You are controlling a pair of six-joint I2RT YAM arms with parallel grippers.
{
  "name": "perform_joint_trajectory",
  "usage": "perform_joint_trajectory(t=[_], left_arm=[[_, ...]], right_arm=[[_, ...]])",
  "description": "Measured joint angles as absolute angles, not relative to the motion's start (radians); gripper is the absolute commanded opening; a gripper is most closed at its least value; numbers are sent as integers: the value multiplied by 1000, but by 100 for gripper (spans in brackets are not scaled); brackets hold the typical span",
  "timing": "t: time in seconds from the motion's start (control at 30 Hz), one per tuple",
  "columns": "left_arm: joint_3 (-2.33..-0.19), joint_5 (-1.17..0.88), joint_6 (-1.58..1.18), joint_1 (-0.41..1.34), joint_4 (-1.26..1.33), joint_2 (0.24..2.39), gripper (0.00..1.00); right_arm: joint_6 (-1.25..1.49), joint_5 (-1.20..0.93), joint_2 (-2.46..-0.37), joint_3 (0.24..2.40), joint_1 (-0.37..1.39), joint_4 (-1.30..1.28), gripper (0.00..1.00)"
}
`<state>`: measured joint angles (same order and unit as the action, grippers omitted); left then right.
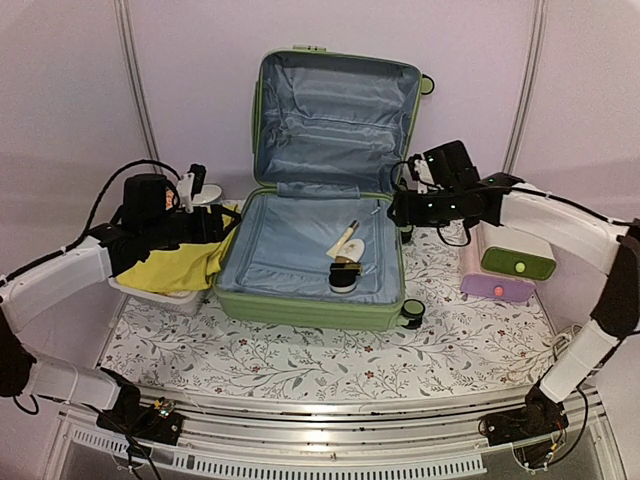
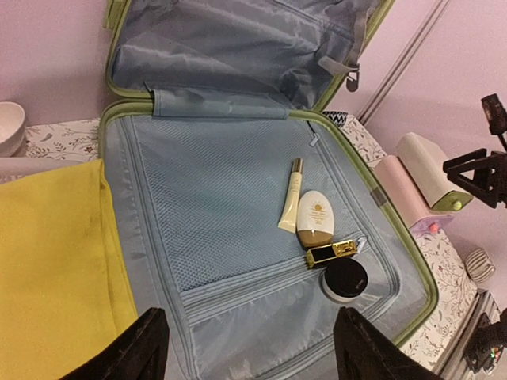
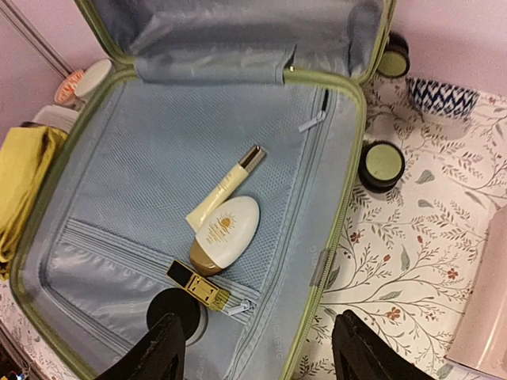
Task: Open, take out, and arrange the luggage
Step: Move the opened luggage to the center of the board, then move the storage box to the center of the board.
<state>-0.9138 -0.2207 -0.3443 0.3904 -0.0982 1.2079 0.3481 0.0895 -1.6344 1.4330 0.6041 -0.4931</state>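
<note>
The light-green ribbed hard-shell suitcase (image 1: 300,310) lies lid-up, leaving the cosmetics (image 2: 317,218) reachable. The left gripper (image 2: 252,317) and right gripper (image 3: 260,321) hover above, spread wide and empty.

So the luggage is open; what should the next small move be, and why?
Probably lower the right gripper onto the white bottle. The luggage lies open with the bottle, a tube, a lipstick and a compact inside, and that gripper is open and empty near them, so a pick looks closest.
</note>
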Motion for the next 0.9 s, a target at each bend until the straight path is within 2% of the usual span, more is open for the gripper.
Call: perform_joint_trajectory(t=[0.27, 0.4, 0.5, 0.53, 0.6, 0.63, 0.8, 0.9], left_arm=[[-852, -266, -360, 404, -31, 1145, 74], [-809, -300, -371, 409, -2, 1137, 74], [-788, -321, -374, 411, 20, 1137, 74], [-781, -328, -375, 411, 28, 1135, 74], [-768, -338, -377, 412, 44, 1129, 74], [-764, -343, -378, 412, 48, 1125, 74], [-749, -372, -378, 412, 65, 1106, 75], [-748, -384, -376, 412, 64, 1091, 75]], right_arm=[[360, 167, -1291, 1142, 604, -419, 63], [395, 229, -1171, 997, 601, -432, 66], [445, 202, -1082, 910, 533, -464, 68], [458, 180, -1055, 887, 482, -472, 70], [473, 146, -1018, 864, 373, -497, 85], [472, 131, -1007, 864, 307, -515, 89], [450, 63, -1068, 968, 102, -599, 98], [418, 27, -1155, 1072, 38, -629, 99]])
